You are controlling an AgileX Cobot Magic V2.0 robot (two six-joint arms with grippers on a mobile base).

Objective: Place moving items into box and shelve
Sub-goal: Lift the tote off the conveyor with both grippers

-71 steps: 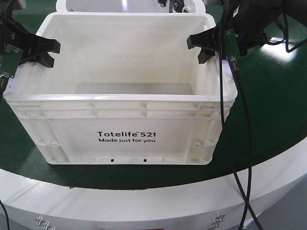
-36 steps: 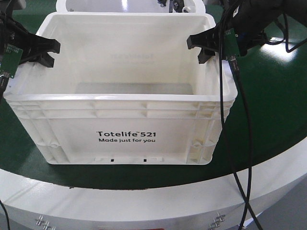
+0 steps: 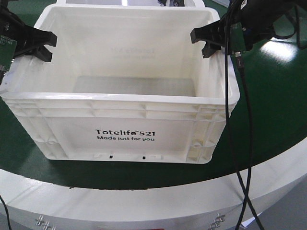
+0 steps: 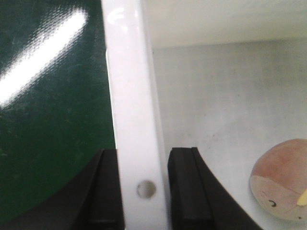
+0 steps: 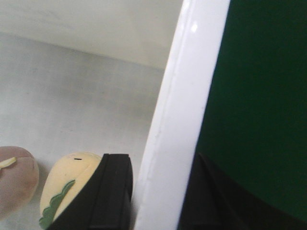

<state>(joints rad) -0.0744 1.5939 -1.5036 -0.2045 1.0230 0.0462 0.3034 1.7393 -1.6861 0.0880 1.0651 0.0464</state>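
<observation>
The white box (image 3: 124, 103), printed "Totelife 521", is held just above the green tabletop. My left gripper (image 3: 42, 44) is shut on the box's left rim (image 4: 136, 120), one black finger (image 4: 106, 191) outside and one inside. On the opposite side, my right gripper (image 3: 207, 42) clamps the right rim (image 5: 182, 120) the same way. Two moving items lie on the box floor. The pale pinkish ball (image 4: 283, 184) (image 5: 17, 184) rests beside the yellow ball with a green stripe (image 5: 67, 184), which sits right by my right inner finger (image 5: 112, 191). From the front view the balls are hidden.
The round green table (image 3: 273, 110) has a white edge (image 3: 144, 206) toward the front. A second white container (image 3: 96, 2) shows just behind the box. Black cables (image 3: 240, 120) hang from my right arm past the box's right front corner.
The box has risen a little and looks slightly larger. Both grippers moved up with it, still clamped on its side rims.
</observation>
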